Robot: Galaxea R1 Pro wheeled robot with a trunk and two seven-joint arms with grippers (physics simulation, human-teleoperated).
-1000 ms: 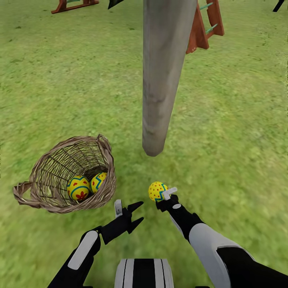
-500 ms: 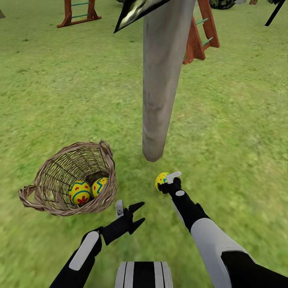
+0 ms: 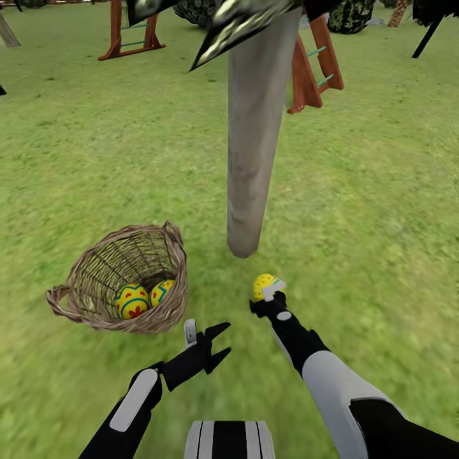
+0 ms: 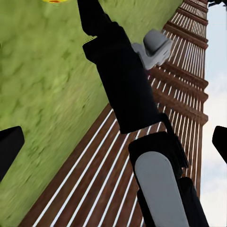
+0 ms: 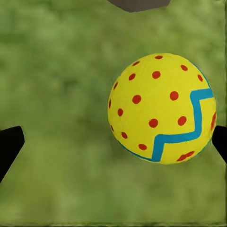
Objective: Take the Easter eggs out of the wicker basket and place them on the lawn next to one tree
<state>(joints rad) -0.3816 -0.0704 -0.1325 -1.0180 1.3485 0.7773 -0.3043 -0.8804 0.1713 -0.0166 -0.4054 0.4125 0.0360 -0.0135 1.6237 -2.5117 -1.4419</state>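
Grippers, nearest: left gripper (image 3: 213,341), jaws spread and empty, hovers over lawn (image 3: 382,210) at 6 o'clock. Right gripper (image 3: 268,294), at 5 o'clock from trunk (image 3: 252,146), has its jaws spread; in the right wrist view the egg (image 5: 162,108) lies between the tips, against one and well apart from the other, apparently released. Egg (image 3: 264,285) sits near the trunk foot; long axis cannot be told. Basket (image 3: 162,312), at 9 o'clock, holds two eggs (image 3: 132,300) (image 3: 162,291); left arm nearer.

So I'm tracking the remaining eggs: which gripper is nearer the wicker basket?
Left. The left gripper hangs just beside the wicker basket; the right gripper is farther off, near the tree.
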